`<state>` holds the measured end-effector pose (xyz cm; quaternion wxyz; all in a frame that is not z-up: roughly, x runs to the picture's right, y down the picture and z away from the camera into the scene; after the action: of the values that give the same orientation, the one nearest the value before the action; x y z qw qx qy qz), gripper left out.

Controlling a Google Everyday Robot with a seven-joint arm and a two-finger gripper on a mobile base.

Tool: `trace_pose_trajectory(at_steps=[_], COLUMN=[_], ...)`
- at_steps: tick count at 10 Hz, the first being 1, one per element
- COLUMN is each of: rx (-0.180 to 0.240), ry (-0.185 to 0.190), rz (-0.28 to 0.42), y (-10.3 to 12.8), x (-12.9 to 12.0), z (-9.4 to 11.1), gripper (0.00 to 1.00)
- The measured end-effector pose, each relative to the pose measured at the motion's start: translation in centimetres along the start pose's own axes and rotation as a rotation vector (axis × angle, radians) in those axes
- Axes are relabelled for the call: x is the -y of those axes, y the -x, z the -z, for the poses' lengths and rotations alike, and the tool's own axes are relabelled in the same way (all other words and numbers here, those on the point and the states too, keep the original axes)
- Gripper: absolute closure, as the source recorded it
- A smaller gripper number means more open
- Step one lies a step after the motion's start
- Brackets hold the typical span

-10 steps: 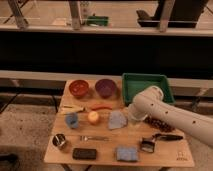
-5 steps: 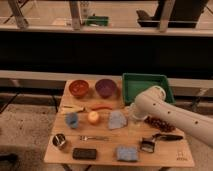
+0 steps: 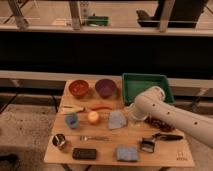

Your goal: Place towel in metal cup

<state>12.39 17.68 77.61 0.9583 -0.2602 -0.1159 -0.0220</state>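
A crumpled pale blue-grey towel [image 3: 117,120] lies on the wooden table [image 3: 107,146], near its middle. The metal cup [image 3: 61,141] stands upright near the front left corner, well apart from the towel. My white arm [image 3: 165,111] reaches in from the right over the table. My gripper [image 3: 134,116] hangs at the arm's end, just right of the towel and close above the tabletop. It holds nothing that I can see.
A red bowl [image 3: 78,88], a purple bowl [image 3: 105,87] and a green tray [image 3: 146,86] stand at the back. A banana [image 3: 72,108], red chili [image 3: 101,107], blue cup [image 3: 72,120], orange fruit [image 3: 93,117], fork [image 3: 94,138], black block [image 3: 84,153], blue sponge [image 3: 126,153] and brush [image 3: 159,138] lie around.
The arm has barely shifted near the towel. The towel, the metal cup and the other objects have not moved.
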Motion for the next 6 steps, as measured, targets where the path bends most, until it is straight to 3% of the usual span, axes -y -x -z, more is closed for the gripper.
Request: trace_pose_trajectory(at_steps=[3,6], rx=[-0.001,0.017], ry=[0.019,0.043], rz=[0.084,0.092], y=[3.0,2.9], x=[-1.3,-0.9], z=[-2.4,-4.4], gripper=[0.20,0.20])
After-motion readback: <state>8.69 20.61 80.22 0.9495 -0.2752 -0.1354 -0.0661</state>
